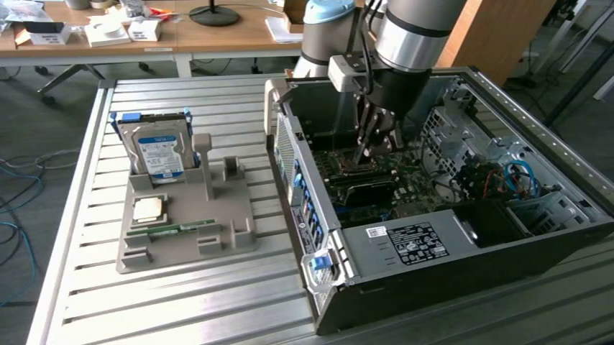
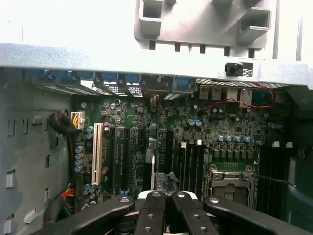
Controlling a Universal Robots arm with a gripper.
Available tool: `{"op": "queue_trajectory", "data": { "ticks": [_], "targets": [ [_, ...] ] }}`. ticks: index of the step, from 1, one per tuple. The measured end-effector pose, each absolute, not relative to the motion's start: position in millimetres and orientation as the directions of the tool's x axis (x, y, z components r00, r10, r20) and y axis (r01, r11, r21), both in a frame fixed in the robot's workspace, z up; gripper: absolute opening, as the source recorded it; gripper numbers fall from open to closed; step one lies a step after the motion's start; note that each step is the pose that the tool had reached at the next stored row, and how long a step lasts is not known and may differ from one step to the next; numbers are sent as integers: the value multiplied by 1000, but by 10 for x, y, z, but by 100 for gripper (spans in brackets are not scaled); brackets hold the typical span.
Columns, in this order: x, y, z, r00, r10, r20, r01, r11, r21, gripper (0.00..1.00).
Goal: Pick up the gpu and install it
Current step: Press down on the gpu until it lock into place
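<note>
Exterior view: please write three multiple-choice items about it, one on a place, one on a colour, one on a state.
1. Where is the claw? A over the grey holder; B inside the computer case; C above the desk.
2. The hard drive label is: A red; B yellow; C blue.
3. The case lies: A open; B closed; C wrapped.
Key: B, the arm reaches down to the motherboard; C, blue print shows on it; A, its inside is visible.

Behind my slatted metal desk (image 1: 172, 302), a wooden table (image 1: 230, 36) holds boxes; grey floor (image 1: 39, 122) with blue cables (image 1: 14, 208).
</note>
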State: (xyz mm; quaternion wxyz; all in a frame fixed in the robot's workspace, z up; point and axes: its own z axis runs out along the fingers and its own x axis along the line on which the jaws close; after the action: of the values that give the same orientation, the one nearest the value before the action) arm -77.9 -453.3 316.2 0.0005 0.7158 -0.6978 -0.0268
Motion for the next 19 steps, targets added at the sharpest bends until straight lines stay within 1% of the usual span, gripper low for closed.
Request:
{"op": "queue_trajectory", "data": {
  "ticks": [19],
  "targets": [
    [-779, -4533, 3326, 25, -999, -37, -999, -26, 38, 11]
  ]
}}
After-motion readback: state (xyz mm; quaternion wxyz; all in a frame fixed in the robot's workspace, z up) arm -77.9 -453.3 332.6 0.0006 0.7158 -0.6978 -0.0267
